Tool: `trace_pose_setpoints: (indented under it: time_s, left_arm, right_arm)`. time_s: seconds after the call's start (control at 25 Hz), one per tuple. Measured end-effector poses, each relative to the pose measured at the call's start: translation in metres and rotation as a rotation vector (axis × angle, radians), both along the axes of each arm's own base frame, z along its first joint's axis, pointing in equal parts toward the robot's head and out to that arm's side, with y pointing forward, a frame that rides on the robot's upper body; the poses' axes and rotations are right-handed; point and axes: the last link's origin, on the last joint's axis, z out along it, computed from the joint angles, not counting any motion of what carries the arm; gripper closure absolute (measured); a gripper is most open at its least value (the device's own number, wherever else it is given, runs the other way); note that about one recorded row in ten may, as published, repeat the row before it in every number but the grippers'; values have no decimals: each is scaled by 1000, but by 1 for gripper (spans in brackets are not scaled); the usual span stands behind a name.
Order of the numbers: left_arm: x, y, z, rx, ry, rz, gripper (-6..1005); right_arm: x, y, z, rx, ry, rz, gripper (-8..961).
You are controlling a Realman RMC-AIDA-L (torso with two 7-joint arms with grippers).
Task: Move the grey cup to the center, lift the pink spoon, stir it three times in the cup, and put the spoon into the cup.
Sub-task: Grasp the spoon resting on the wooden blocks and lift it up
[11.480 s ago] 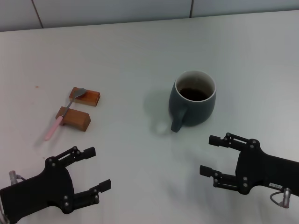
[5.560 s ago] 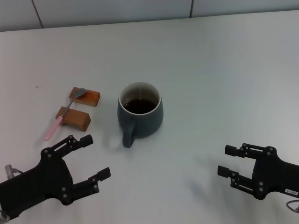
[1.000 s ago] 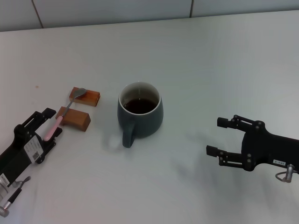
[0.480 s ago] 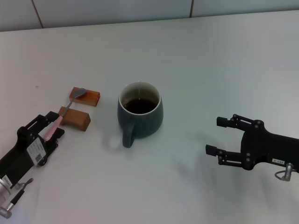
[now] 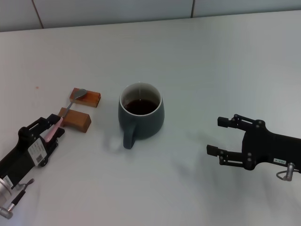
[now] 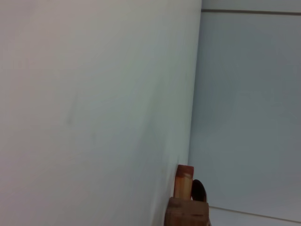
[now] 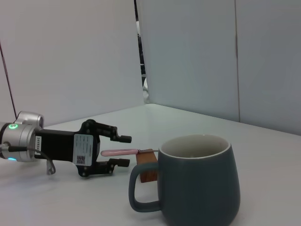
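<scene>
The grey cup (image 5: pixel 141 116) stands upright mid-table with dark liquid inside and its handle toward me; it also fills the right wrist view (image 7: pixel 200 183). The pink spoon (image 5: pixel 57 123) lies across two brown wooden blocks, its silver bowl on the far block and its pink handle (image 7: pixel 120 152) sticking out past the near one. My left gripper (image 5: pixel 54 126) is open, one finger on each side of that handle, as the right wrist view (image 7: pixel 123 150) shows. My right gripper (image 5: pixel 215 135) hovers open to the right of the cup, holding nothing.
The far wooden block (image 5: pixel 85 97) and the near wooden block (image 5: pixel 75 119) sit left of the cup. In the left wrist view both blocks (image 6: pixel 185 181) stand close ahead. A grey wall (image 5: pixel 141 9) runs along the table's far edge.
My left gripper has moved across and down to the pink handle and settled around it. The cup has moved left toward the blocks and my right gripper has shifted a little; the spoon has stayed put.
</scene>
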Motion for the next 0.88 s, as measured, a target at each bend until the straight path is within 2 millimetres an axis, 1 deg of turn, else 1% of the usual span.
trace_pose_setpoints:
  time_s: [0.4,0.44,0.64,0.88]
  left_arm:
    - [-1,0,0,-2,4,3,572]
    - [-1,1,-1,-3,6,3,614]
    - [-1,1,-1,-2,14,1,670]
    - [1,5,-1,0,19,-10,703]
  right_arm:
    - [0,3,0,0,-11,-1,128]
    - [-1,4,0,-1,-12,-1,128]
    - [-1,6,0,-5,-12,-5,128]
    - [-1,7,0,-3,-17,-8,128]
